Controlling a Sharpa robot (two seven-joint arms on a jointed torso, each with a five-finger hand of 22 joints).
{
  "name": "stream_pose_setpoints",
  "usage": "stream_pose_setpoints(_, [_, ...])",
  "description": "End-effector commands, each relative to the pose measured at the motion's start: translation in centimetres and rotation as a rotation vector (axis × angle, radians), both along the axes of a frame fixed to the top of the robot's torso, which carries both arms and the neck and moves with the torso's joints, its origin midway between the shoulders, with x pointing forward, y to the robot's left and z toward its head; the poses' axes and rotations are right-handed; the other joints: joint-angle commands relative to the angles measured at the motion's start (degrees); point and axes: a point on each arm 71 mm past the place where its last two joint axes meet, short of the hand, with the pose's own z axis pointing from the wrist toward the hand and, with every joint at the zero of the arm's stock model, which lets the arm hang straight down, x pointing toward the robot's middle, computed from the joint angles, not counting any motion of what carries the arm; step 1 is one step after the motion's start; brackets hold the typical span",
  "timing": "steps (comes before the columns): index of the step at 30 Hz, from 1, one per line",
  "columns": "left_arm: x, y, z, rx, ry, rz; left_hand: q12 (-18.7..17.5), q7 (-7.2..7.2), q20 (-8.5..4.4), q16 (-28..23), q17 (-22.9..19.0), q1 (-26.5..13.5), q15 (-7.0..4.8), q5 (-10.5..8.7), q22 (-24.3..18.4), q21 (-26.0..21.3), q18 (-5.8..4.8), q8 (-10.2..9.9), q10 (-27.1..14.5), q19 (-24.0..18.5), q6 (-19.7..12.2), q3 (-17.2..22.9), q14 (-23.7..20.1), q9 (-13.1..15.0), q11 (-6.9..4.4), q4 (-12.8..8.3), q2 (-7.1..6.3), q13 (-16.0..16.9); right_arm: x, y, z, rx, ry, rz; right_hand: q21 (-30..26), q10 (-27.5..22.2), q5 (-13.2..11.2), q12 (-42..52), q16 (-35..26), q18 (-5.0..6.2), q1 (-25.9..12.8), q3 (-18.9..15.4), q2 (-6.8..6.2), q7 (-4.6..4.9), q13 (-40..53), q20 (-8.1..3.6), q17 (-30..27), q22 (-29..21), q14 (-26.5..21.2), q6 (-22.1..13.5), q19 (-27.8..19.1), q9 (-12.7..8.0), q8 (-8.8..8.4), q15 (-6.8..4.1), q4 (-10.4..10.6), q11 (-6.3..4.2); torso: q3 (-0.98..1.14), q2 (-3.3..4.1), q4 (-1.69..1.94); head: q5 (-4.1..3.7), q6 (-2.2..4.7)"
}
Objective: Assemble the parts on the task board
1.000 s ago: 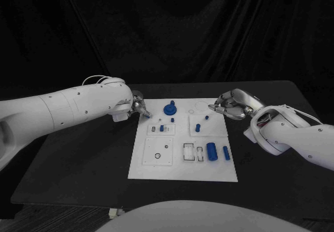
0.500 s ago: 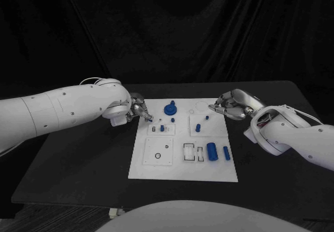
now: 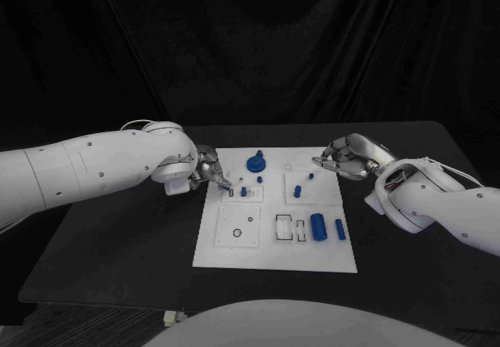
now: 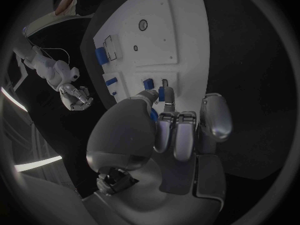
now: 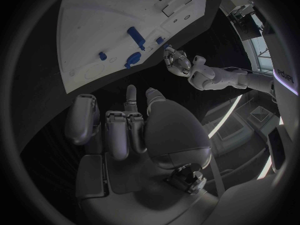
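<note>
Left hand (image 3: pixel 209 173): hovering at the task board (image 3: pixel 276 253) 10 o'clock edge; left wrist view showing fingers curling together, holding a small blue peg.
Right hand (image 3: pixel 347 157): sitting at 2 o'clock, fingers curling, holding nothing.

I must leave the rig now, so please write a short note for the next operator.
Left hand: fingertips at the board's far-left corner, holding a small blue peg.
Right hand: curled, empty, beside the far-right corner.
Cylinder and bar lie on the board's right side.
Done: unclear. Left: probably seating these two.
</note>
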Motion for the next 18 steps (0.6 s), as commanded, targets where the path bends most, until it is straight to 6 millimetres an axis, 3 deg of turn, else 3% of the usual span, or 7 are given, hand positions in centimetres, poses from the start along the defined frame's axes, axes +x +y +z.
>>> stream_pose_setpoints(1, [-0.23,-0.29,-0.10,0.013,0.007,-0.017,-0.8,-0.33,-0.39,0.1,14.7,0.0,-0.71,-0.09,9.5,-0.5,-2.17,1.2,2.5,-0.6,0.6,4.1,6.1,0.8,-0.40,-0.5,-0.85,10.3,-0.06,-0.01,-0.13,-0.005,0.004,-0.008,-0.8,6.0,0.9,1.0,1.4,0.15,1.6,0.0,-0.31,-0.30,15.5,0.23,15.4,9.7,6.2,-0.5,0.1,0.3,0.19,0.10,-0.2,-0.02,0.05,0.00,-0.03,-0.04,-0.01])
stream_pose_setpoints(18, [-0.24,-0.88,-0.80,0.038,-0.006,-0.020,-0.7,-0.28,-0.37,0.1,14.7,0.0,-0.68,-0.22,9.4,-0.7,-2.14,1.2,2.5,-0.7,0.5,4.7,6.1,0.8,-0.36,-0.6,-0.67,10.3,-0.11,0.17,-0.11,0.000,-0.002,-0.004,-0.8,6.0,0.9,1.0,1.4,0.15,1.6,0.0,-0.34,-0.31,15.5,0.23,15.4,9.7,6.2,-0.5,0.1,0.3,0.18,0.10,-0.2,-0.02,-0.04,0.06,-0.02,-0.12,-0.01])
